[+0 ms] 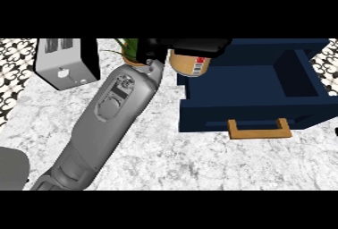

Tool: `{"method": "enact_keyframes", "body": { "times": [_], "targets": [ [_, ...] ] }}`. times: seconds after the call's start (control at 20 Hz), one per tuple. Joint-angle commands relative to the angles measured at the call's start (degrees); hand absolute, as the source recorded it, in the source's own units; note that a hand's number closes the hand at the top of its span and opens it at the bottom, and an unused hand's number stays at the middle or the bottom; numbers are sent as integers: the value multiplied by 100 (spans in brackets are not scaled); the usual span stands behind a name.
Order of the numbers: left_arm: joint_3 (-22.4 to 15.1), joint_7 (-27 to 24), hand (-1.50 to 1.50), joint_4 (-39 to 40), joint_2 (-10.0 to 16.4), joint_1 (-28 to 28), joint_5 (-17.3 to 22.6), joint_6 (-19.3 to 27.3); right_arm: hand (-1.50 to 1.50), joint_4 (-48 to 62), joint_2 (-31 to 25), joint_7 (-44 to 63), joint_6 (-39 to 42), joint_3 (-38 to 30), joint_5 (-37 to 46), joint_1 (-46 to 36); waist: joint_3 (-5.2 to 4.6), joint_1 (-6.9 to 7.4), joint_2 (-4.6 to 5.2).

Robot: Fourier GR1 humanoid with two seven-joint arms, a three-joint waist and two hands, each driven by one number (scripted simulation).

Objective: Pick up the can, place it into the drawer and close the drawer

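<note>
The marble counter [198, 165] spreads below the fingers, and the open blue drawer [218, 112] lies just to their right. A toaster [66, 62] stands well left of them. The left hand [191, 46] has its fingers curled over the can [191, 65], which hangs beneath them at the drawer's left rim. So, by my reading, the pick-up is done; placing the can and pushing the wooden handle [259, 129] remain.

Your left forearm [109, 116]: grey, entering at the lower left, stretched diagonally up and to the right. Your left hand [191, 44]: black, raised at top centre, fingers curled round the can [192, 65].
</note>
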Motion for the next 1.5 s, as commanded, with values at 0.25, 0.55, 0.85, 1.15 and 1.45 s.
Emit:
{"method": "enact_keyframes", "body": {
  "times": [0.25,0.55,0.85,1.15,1.45],
  "targets": [
    [-212,-275,150,1491,-1,-1236,642,420,-150,38,-101,106,65,-232,-249,-129,2,-51,12],
    [-355,-411,150,2492,-1,-2027,1015,444,-150,-24,30,208,-54,8,55,-199,3,-105,31],
    [-960,-860,150,3029,-1,-2137,1699,700,-150,209,-117,258,-88,-22,110,-575,8,-244,62],
    [-1102,-1038,150,3576,-1,-2454,2053,728,-150,12,-42,326,-107,51,98,-526,7,-290,72],
    [-1725,-1206,150,3658,-1,-2428,2302,1026,-150,372,-275,409,-117,-94,77,-944,12,-357,82]
  ]
}}
